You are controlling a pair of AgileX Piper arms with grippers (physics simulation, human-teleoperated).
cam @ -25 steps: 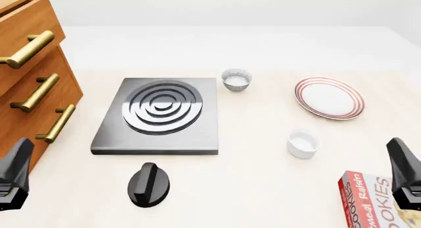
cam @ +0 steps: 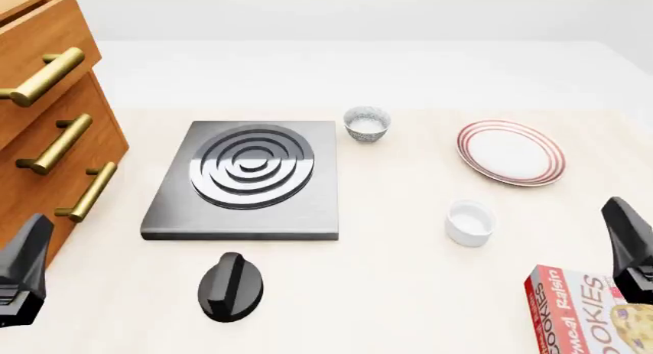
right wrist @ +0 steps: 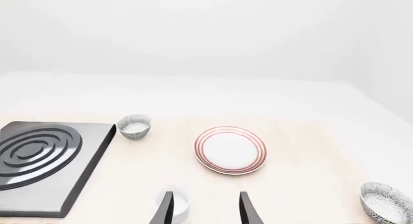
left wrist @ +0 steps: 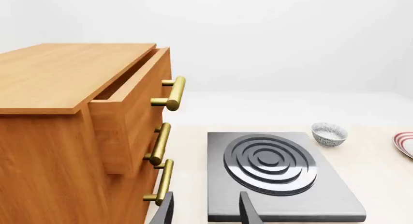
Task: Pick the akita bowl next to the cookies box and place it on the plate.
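While nothing is being held yet, the task is barely being started.
Both claws are being kept wide; the akita bowl (right wrist: 385, 201) is being left on the worktop, well apart from the plate (right wrist: 230, 150).

Simulated kitchen, stove burner (cam: 248, 173), knob (cam: 232, 286) (black), wooden drawers (cam: 46, 117), plate (cam: 510, 152)

Table (cam: 408, 293) bears stove (cam: 245, 178), plate (cam: 510, 152), cookies box (cam: 586, 312) (bowls too).
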